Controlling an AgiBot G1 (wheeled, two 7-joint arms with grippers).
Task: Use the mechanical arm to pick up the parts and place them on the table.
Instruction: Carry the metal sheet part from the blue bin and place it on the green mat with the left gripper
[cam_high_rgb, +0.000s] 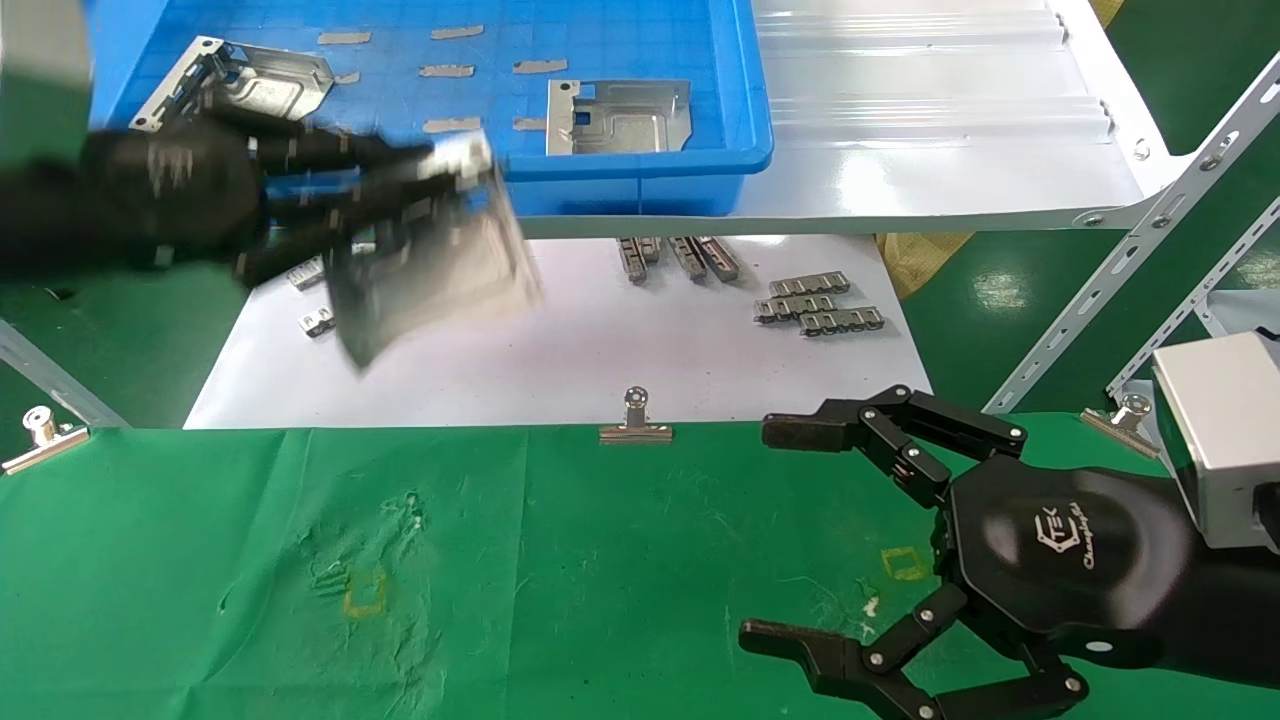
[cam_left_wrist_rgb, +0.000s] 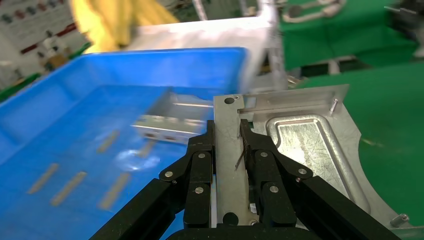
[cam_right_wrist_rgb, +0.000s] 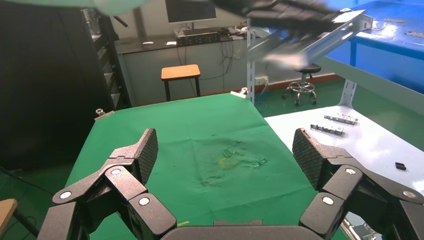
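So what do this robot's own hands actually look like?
Both are black. The right hand has jointed fingers with silver rivets at the knuckles, textured fingertips, a glossy palm shell printed with a white TEK logo, and a silver wrist block. The left hand has similar riveted black fingers.

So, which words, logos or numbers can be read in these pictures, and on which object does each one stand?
"TEK": white logo on the back of the right gripper, which hovers open over the green table.
Slanted script beside that logo: too small to read with certainty.
The part held in the left gripper, the blue tray and the white board: no text visible.
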